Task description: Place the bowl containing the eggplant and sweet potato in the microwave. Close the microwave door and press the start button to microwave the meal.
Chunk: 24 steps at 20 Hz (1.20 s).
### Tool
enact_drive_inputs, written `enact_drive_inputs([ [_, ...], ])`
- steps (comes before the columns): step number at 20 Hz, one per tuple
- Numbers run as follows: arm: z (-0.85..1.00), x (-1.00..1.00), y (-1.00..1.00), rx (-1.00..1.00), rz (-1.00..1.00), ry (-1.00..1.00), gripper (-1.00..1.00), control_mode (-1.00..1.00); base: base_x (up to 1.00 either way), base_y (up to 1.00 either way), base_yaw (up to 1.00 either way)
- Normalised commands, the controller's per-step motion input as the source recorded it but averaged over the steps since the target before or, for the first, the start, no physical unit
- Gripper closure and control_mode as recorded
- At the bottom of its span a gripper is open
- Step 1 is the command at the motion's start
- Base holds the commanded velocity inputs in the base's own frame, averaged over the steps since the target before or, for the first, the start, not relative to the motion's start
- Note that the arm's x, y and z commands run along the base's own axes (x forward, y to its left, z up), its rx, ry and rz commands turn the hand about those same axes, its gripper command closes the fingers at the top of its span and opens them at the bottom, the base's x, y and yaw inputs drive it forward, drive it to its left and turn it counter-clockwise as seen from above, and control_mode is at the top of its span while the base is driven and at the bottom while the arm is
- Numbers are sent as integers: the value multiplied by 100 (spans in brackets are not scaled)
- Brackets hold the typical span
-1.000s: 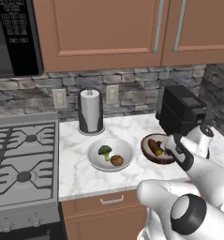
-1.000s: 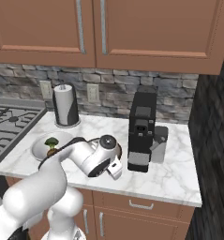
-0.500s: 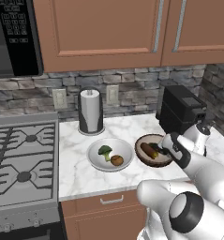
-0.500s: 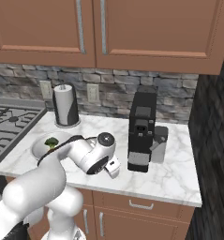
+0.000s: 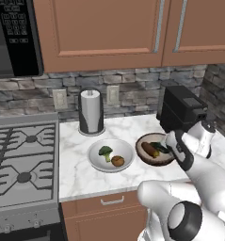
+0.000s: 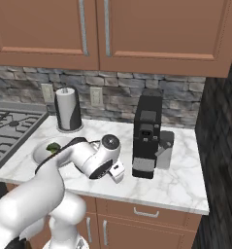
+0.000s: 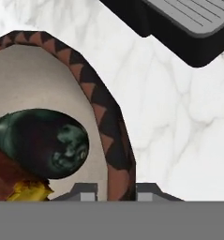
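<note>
The dark-brown bowl (image 5: 151, 157) rests on the marble counter, right of a white bowl. Inside it lie the dark eggplant (image 5: 159, 147) and the reddish sweet potato (image 5: 149, 150). My gripper (image 5: 171, 149) is down at the bowl's right rim. In the hand view the patterned rim of the bowl (image 7: 114, 150) runs between my two fingertips (image 7: 86, 192), which sit close on either side of it, so the gripper (image 7: 117, 193) is shut on the rim. The eggplant (image 7: 43, 140) and the sweet potato's yellow end (image 7: 29, 192) lie just inside. The microwave (image 5: 10, 40) hangs at the upper left, above the stove.
A white bowl (image 5: 96, 162) with broccoli and a brown item sits left of the wooden bowl. A paper towel roll (image 5: 91, 112) stands behind. The black coffee machine (image 5: 182, 110) is close on the right, its base (image 7: 188, 23) just beyond my hand. The gas stove (image 5: 22, 160) lies left.
My hand has risen slightly at the bowl's right rim. The bowl has shifted a little to the left on the counter.
</note>
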Motion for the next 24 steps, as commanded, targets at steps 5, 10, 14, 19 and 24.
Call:
enact_drive_inputs([
  [5, 99, -60, 20, 8, 0, -21, 100, -100, 0, 0, 0],
  [10, 94, -75, 43, 7, 0, -13, 100, -100, 0, 0, 0],
  [14, 91, -77, 52, 8, 0, -6, 100, -100, 0, 0, 0],
  [19, 73, -70, 41, 0, 0, 0, 100, -100, 0, 0, 0],
  [24, 42, -16, -10, 0, 0, 0, 100, -100, 0, 0, 0],
])
